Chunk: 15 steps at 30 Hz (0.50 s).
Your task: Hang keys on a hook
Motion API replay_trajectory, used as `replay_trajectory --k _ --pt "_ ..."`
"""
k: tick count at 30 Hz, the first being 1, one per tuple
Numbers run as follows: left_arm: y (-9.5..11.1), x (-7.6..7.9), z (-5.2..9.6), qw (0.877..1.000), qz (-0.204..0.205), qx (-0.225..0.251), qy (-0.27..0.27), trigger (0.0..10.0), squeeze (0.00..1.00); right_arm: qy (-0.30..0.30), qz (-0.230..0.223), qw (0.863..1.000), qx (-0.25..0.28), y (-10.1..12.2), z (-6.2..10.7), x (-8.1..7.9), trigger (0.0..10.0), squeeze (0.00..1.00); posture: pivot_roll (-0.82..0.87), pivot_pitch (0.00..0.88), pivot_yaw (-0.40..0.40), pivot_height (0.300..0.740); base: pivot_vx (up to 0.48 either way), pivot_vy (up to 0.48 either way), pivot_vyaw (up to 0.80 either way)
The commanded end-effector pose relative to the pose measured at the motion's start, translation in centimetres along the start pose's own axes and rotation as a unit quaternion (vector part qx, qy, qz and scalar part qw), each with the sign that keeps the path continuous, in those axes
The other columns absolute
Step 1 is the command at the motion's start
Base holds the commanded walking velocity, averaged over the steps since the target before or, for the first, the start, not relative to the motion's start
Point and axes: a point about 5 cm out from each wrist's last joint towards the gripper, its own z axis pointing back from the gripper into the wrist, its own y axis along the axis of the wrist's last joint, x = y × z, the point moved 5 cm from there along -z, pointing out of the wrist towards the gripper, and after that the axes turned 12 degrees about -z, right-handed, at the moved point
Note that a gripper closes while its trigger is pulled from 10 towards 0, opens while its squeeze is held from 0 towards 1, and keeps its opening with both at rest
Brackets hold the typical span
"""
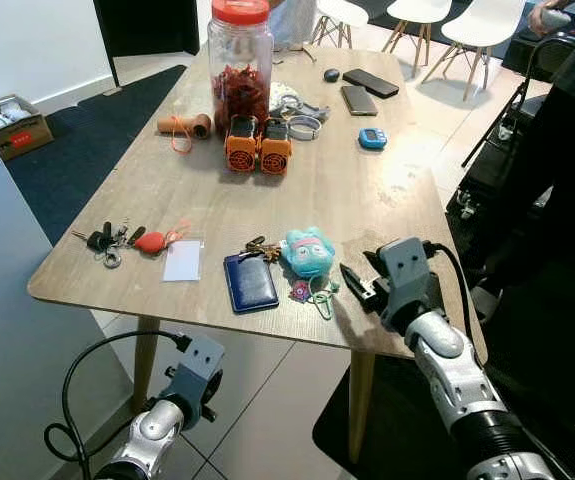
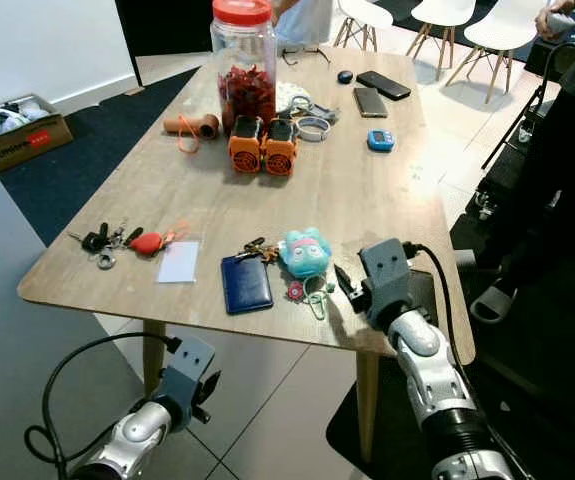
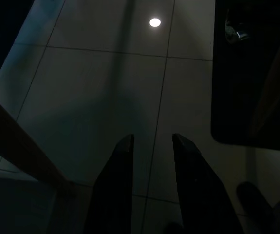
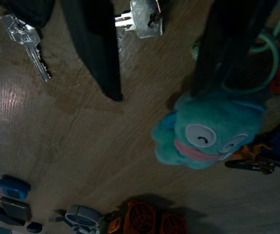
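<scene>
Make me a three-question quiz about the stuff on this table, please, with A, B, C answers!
1. Where is the teal plush toy?
A. right of the blue wallet
B. on the jar
C. on the floor

2. What colour is the big jar's lid?
A. green
B. red
C. white

3. How are the right gripper's fingers?
A. shut on the wallet
B. open above the table
C. shut on a phone

Answers:
1 A, it lies just beside the wallet.
2 B, the lid is red.
3 B, the right wrist view shows a gap between the two fingers, holding nothing.
</scene>
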Motion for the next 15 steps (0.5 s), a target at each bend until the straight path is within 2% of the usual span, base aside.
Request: replay_trajectory --k 1,15 --pt "-0.1 0.1 0.2 1.0 0.007 0.006 0.001 10.0 0.0 -0.013 -0.008 1.0 -0.014 -0.9 0.5 0.2 10.0 0.0 0.07 0.032 -0.066 0.74 0.0 0.0 0.0" --pt "-0.3 0.0 0.5 1.0 0.01 0.007 0.0 10.0 0.0 -0.024 -0.034 0.998 -0.038 -3.3 2.0 -1.1 10.0 0.0 0.07 0.044 -0.059 0.74 0.0 0.0 0.0"
